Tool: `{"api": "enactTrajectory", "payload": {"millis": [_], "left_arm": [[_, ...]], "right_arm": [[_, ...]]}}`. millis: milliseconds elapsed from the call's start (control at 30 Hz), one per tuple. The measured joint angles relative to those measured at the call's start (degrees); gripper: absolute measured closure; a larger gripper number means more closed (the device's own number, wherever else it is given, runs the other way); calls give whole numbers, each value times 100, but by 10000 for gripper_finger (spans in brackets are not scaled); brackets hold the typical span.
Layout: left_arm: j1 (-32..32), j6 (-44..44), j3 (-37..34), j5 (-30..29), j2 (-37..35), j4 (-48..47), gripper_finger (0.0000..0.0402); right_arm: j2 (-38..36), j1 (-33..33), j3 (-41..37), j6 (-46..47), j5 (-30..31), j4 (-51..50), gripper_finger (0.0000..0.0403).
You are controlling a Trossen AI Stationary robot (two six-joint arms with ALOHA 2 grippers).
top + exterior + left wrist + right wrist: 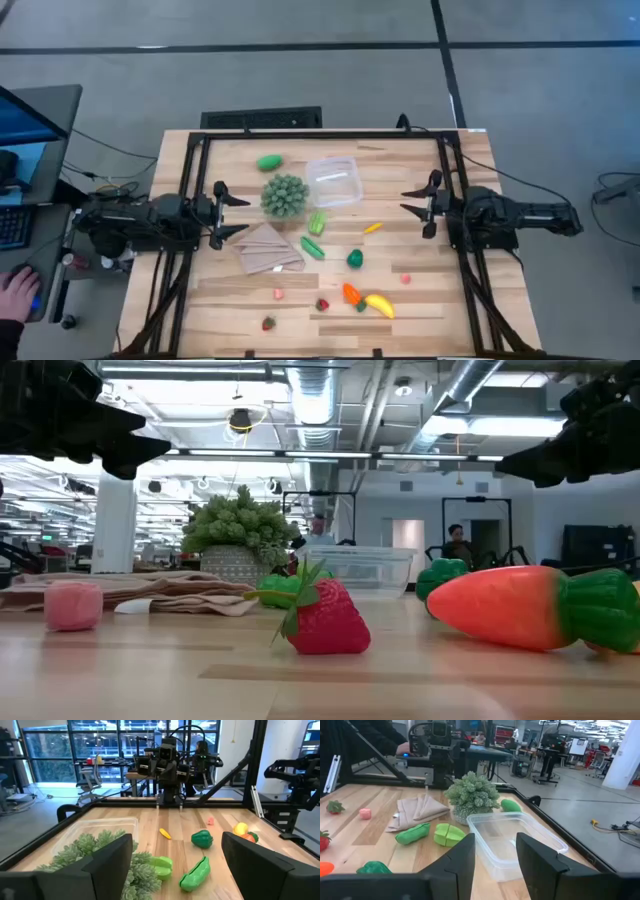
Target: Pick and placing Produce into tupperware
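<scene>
The clear tupperware (pixel 333 181) stands at the table's far middle, with nothing in it, next to a potted green plant (pixel 284 196). Produce lies loose on the wood: a green pod (pixel 269 161), a pale green piece (pixel 317 222), a second pod (pixel 312 247), a green pepper (pixel 355 259), a small yellow piece (pixel 372 228), a carrot (pixel 351 294), a banana (pixel 379 305) and strawberries (pixel 322 304). My left gripper (pixel 240 213) hovers open at the left side, clear of everything. My right gripper (pixel 408 203) hovers at the right side, open with a narrower gap and holding nothing.
A tan folded cloth (pixel 268 248) lies beside the plant, near my left gripper. A black frame (pixel 320 134) runs round the table's edges. A person's hand (pixel 17 292) rests at a desk left of the table. Bare wood lies between the tupperware and my right gripper.
</scene>
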Motion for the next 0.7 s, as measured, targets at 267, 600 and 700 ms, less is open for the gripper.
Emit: {"api": "enactTrajectory", "payload": {"millis": [267, 600, 700], "left_arm": [[0, 2, 0, 0, 0, 0, 104], [0, 0, -1, -1, 0, 2, 104], [0, 43, -1, 0, 0, 2, 104]], "right_arm": [[-2, 1, 0, 1, 0, 1, 267], [0, -1, 0, -1, 1, -1, 267], [-1, 1, 0, -1, 1, -1, 267]]}}
